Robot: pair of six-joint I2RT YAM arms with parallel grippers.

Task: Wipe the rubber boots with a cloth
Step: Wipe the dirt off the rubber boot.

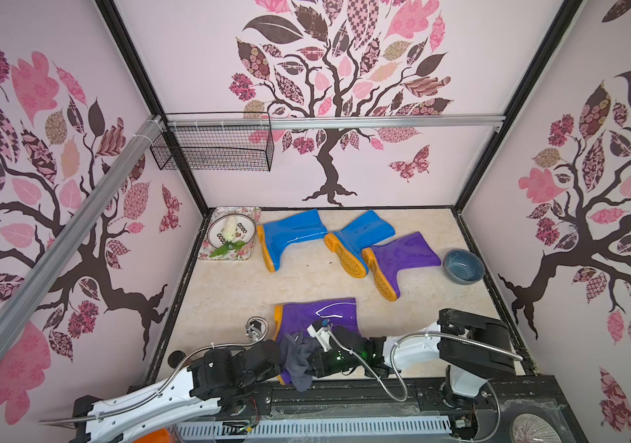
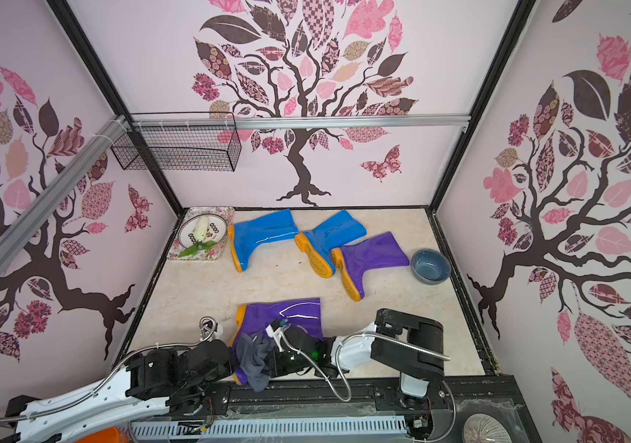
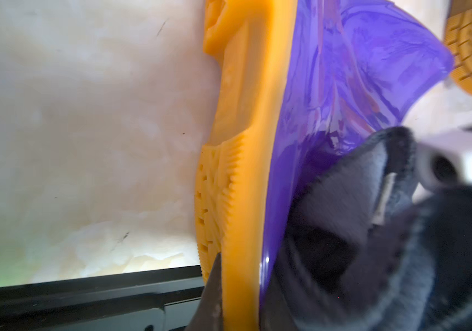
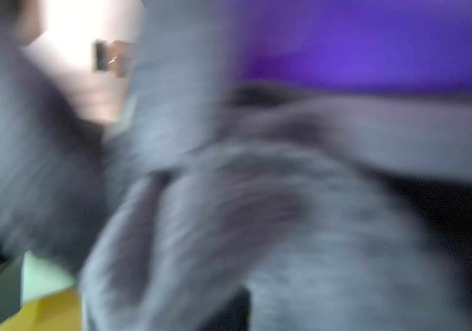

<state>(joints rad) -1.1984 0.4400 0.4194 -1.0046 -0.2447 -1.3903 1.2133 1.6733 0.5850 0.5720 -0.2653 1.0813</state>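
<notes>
The left blue boot (image 1: 291, 234) and the right blue boot (image 1: 363, 230) lie at the back. The far purple boot (image 1: 406, 255) lies just beside the right one, their soles close together. The near purple boot (image 1: 317, 310) lies well apart toward the front, its sole to the left and its shaft pointing right. All four are glossy, on their sides, with orange-yellow soles. The grey-blue cloth (image 1: 298, 360) sits bunched on the near one's foot, one end seemingly hanging past the toe.

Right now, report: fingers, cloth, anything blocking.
Left fingers clamped on sole edge of near purple boot. Right fingers shut on cloth, bunched on that boot. Nothing in the way.
</notes>
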